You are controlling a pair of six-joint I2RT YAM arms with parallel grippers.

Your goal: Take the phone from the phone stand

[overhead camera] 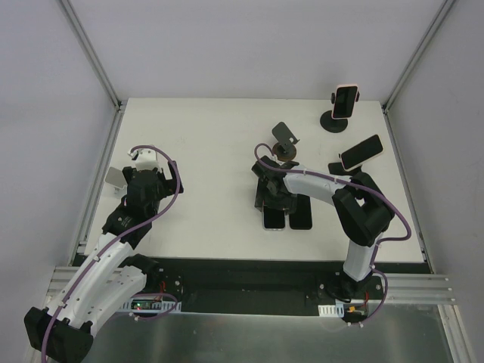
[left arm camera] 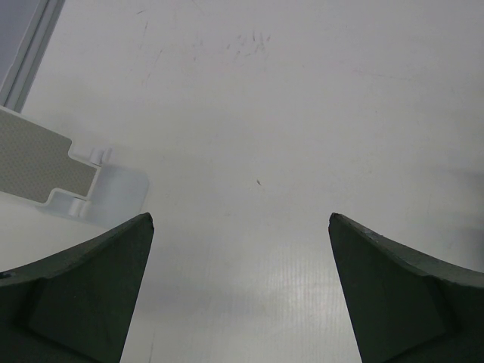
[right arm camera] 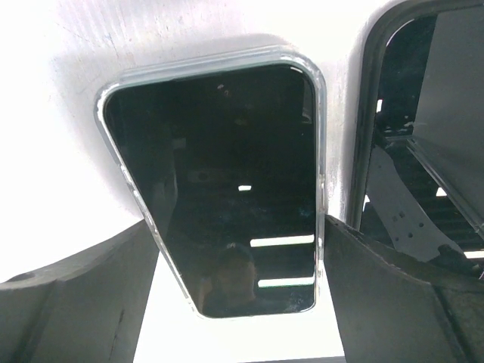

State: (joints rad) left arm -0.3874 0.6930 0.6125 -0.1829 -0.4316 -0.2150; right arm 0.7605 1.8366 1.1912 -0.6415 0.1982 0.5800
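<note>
Right fingers (right arm camera: 76, 302) spread astride clear-cased phone (right arm camera: 227, 189), perhaps grazing it, half-hidden overhead, left fingers (left arm camera: 76, 295) wide, empty

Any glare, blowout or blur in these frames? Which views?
Right wrist: phone screen mirrors bright light bars, and the table beside it is blown out white. Left wrist: fingers of the left hand are dark and soft up close. Top external: even light, only faint shadows.
</note>
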